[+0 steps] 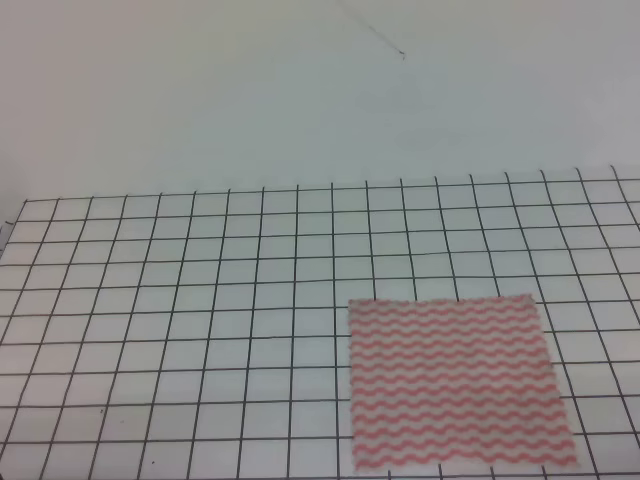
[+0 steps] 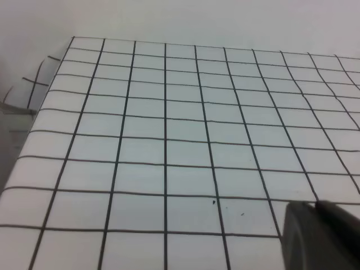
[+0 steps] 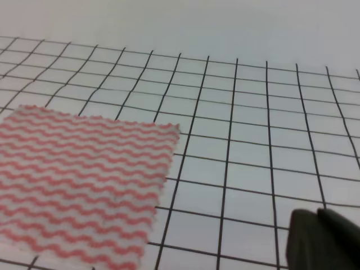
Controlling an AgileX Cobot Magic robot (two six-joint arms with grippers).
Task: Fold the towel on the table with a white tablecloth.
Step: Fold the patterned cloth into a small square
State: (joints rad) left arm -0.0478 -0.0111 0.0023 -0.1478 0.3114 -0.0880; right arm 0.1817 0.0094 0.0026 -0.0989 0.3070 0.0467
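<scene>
Towel [image 1: 455,383] spread flat near the front right of the counter [image 1: 180,330], on the white tablecloth [image 1: 200,260], left wrist view shows only bare grid and a dark left end effector [image 2: 320,236] tip, right wrist view shows the towel's corner beside the right end effector [image 3: 323,242], grip state of both cannot be told, neither appears in the high view

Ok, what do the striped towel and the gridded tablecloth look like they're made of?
The towel looks like thin, matte cloth, perhaps a nonwoven wipe: it lies very flat, and its edge in the right wrist view is slightly fuzzy. The white tablecloth reads as smooth, matte fabric or printed sheet: it drapes over the table edge in the left wrist view. Neither weave is resolvable.
</scene>
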